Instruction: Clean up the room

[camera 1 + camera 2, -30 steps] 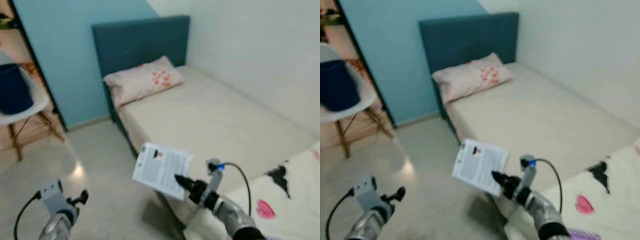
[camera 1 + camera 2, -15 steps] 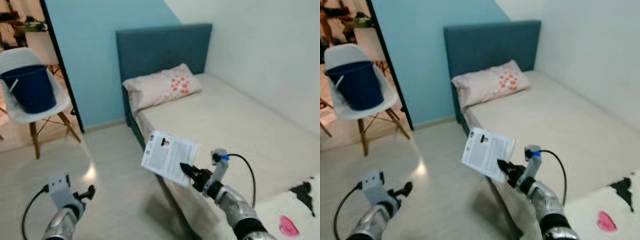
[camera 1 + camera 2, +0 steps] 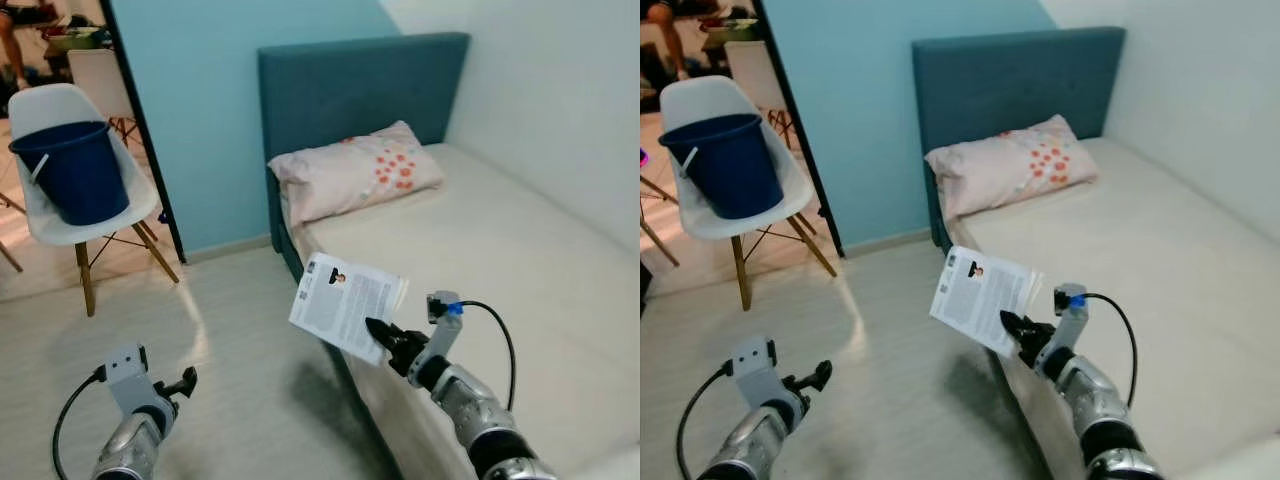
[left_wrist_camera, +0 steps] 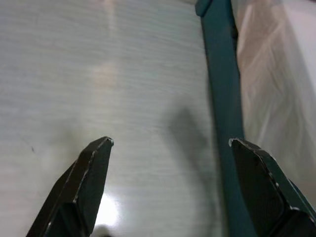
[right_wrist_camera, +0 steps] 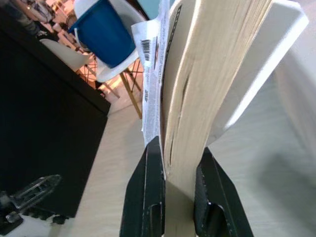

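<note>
The book (image 3: pixel 345 305) is held in the air beside the bed (image 3: pixel 500 260), over the floor (image 3: pixel 220 350), clamped in the right hand (image 3: pixel 385 343). Left hand (image 3: pixel 185 382) hangs low, fingers apart, empty. Step judged: carrying; next, a place to set it down.

Paper booklet (image 3: pixel 345 305) — glossy floor (image 3: pixel 230 340).

Teal-headboard bed (image 3: pixel 480 250) against white wall (image 3: pixel 560 90), pale floor (image 3: pixel 220 340), white chair (image 3: pixel 70 200).
</note>
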Controlling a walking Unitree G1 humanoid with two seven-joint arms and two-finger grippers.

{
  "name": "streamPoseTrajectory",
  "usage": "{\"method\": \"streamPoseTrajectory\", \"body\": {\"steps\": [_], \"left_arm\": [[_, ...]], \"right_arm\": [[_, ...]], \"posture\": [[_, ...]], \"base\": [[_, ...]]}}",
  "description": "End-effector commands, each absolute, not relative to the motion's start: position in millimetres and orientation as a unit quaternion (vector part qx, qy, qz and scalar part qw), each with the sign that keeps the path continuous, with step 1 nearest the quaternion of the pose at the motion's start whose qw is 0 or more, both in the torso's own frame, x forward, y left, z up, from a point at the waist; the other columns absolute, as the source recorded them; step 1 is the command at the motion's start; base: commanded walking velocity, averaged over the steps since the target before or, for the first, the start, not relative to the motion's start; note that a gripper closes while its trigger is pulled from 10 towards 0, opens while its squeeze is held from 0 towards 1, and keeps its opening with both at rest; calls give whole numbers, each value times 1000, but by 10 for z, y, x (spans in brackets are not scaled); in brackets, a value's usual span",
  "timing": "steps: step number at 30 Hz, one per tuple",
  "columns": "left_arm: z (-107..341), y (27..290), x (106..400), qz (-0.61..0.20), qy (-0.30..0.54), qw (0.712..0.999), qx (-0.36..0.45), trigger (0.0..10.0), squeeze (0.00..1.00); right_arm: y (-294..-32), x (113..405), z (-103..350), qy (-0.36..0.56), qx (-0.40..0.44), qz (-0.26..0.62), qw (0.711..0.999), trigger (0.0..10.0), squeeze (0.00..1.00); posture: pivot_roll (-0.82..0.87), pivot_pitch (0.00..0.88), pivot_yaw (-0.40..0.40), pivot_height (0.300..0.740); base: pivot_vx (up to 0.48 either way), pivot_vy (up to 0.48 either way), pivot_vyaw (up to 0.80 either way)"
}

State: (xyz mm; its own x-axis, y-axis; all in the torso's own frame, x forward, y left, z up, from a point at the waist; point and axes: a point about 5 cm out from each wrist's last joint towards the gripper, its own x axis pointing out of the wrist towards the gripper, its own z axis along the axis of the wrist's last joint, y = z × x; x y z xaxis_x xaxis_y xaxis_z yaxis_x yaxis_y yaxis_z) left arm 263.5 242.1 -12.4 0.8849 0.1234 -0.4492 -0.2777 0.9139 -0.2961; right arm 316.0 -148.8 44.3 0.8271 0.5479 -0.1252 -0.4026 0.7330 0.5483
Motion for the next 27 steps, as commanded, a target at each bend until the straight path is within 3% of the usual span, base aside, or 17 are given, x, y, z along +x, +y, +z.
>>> {"method": "streamPoseTrajectory", "body": {"steps": [1,9,14,27], "left_arm": [[-153,2335,2633,88,223,955,-176,10000,0],[-219,2314,2564,86,238,952,-173,10000,0],[-238,2295,2552,85,244,951,-173,10000,0],[-256,2279,2535,82,249,950,-170,10000,0]], "right_arm": [[-1638,3144,438,130,259,234,928,10000,0],[-1688,3144,398,136,273,198,932,10000,0],[-1704,3152,379,146,275,184,932,10000,0],[-1744,3189,425,133,307,165,928,10000,0]], "posture": [[-55,0,-17,740],[-55,0,-17,740],[-59,0,-23,740],[-73,0,-5,740]], "base": [[424,0,0],[428,0,0],[430,0,-685],[435,0,0]]}}
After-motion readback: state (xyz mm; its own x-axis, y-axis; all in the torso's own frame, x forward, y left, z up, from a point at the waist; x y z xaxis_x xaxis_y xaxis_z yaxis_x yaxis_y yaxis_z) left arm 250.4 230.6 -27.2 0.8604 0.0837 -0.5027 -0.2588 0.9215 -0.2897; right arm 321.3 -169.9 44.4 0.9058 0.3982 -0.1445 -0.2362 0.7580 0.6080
